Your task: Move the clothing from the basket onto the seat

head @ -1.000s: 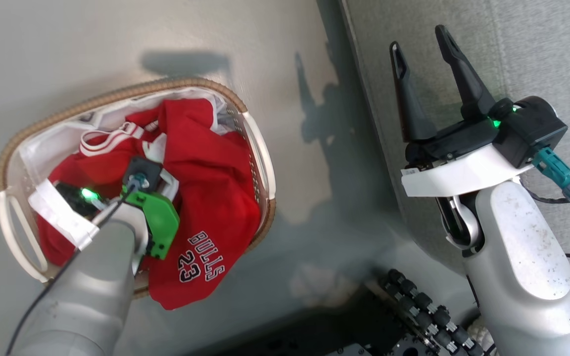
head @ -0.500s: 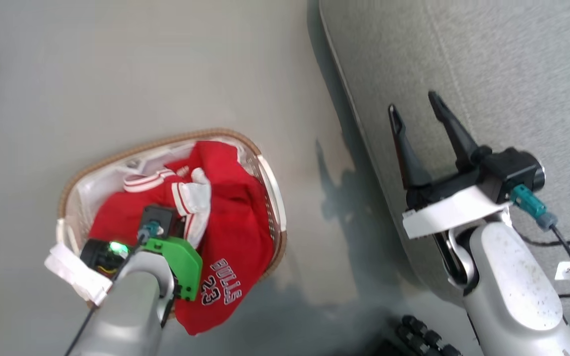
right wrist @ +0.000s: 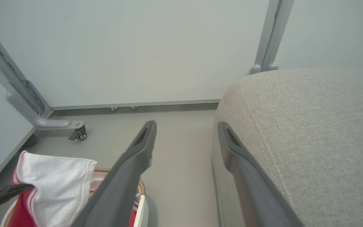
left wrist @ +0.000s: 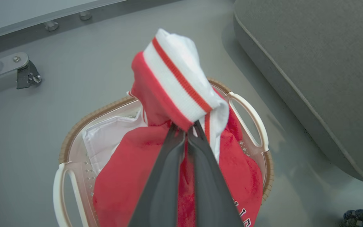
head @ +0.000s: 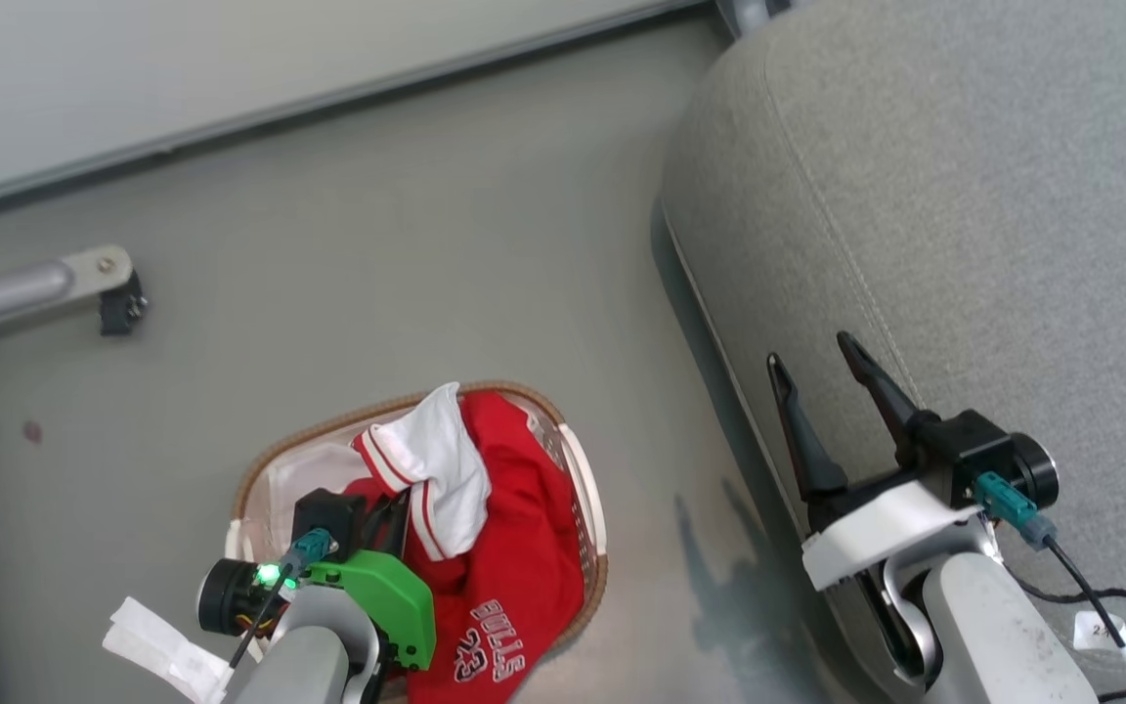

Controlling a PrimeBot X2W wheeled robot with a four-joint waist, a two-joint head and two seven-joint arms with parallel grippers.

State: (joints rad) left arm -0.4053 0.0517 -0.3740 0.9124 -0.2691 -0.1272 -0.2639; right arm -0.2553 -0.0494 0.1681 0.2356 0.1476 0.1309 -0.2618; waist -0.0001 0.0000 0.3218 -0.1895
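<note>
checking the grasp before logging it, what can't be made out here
- How much clothing the left end effector has pinched: left wrist view, folds cover the tips.
- What lies under it in the basket: head and left wrist views, red cloth covers it.
- Far end of the seat: head view, cut by the edge.

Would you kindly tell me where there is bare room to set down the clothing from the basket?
The seat is bare across its grey top; the open right gripper hovers by its near edge. The floor between basket and seat is bare too. The basket is crowded with clothing, pinched by the left gripper.
</note>
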